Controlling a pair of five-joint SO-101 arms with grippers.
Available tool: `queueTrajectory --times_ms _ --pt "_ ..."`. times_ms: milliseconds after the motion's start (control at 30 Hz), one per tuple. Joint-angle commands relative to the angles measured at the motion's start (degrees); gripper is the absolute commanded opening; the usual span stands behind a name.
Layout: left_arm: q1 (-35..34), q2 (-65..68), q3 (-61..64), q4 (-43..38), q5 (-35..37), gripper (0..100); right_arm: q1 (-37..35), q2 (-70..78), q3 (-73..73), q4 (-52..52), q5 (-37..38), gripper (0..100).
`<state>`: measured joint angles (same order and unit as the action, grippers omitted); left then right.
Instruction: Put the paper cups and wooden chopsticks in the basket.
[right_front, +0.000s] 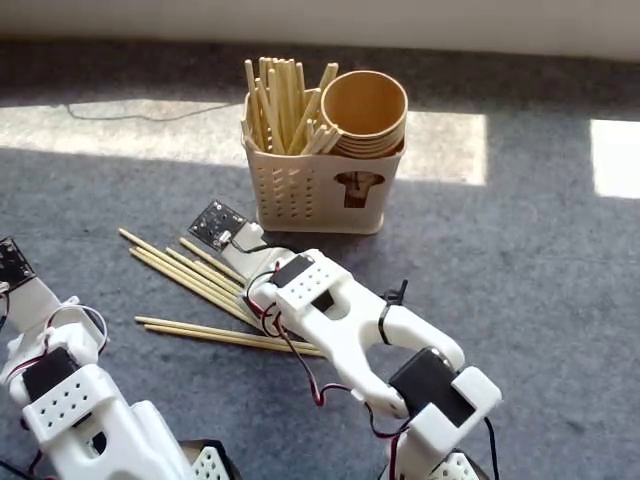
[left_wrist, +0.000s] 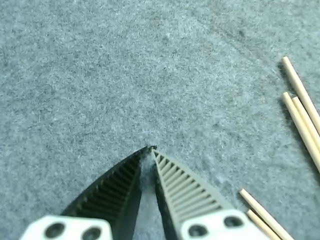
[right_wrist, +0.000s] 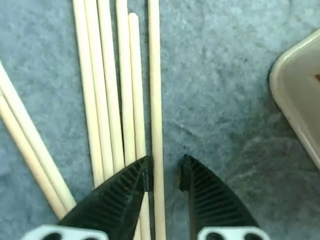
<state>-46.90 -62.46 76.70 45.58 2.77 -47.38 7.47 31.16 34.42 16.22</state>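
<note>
A cream slotted basket stands on the grey carpet, holding a stack of paper cups and a bundle of wooden chopsticks. Several loose chopsticks lie on the carpet in front of it, with a separate pair nearer me. My right gripper is low over the loose ones and open, its fingers either side of one chopstick with a gap on one side. My left gripper is shut over bare carpet, with chopstick ends off to its side.
The basket's corner shows close beside the right gripper. The left arm stands at the near left, away from the sticks. Sunlit patches cross the carpet beside the basket.
</note>
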Motion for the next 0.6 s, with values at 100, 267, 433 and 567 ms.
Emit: queueTrajectory --times_ms 100,267,433,567 --pt "1.27 -1.27 -0.40 -1.05 -0.26 0 -0.31 1.63 -1.27 0.92 0.79 2.2" --pt "1.27 -1.27 -0.40 -1.05 -0.26 0 -0.13 1.54 -1.27 5.05 6.95 0.5" --pt "1.27 -1.27 -0.40 -1.05 -0.26 0 -0.13 -2.07 -3.12 10.15 7.65 0.5" --pt "1.27 -1.27 -0.40 -1.05 -0.26 0 -0.04 -9.89 -3.30 13.85 7.65 0.5"
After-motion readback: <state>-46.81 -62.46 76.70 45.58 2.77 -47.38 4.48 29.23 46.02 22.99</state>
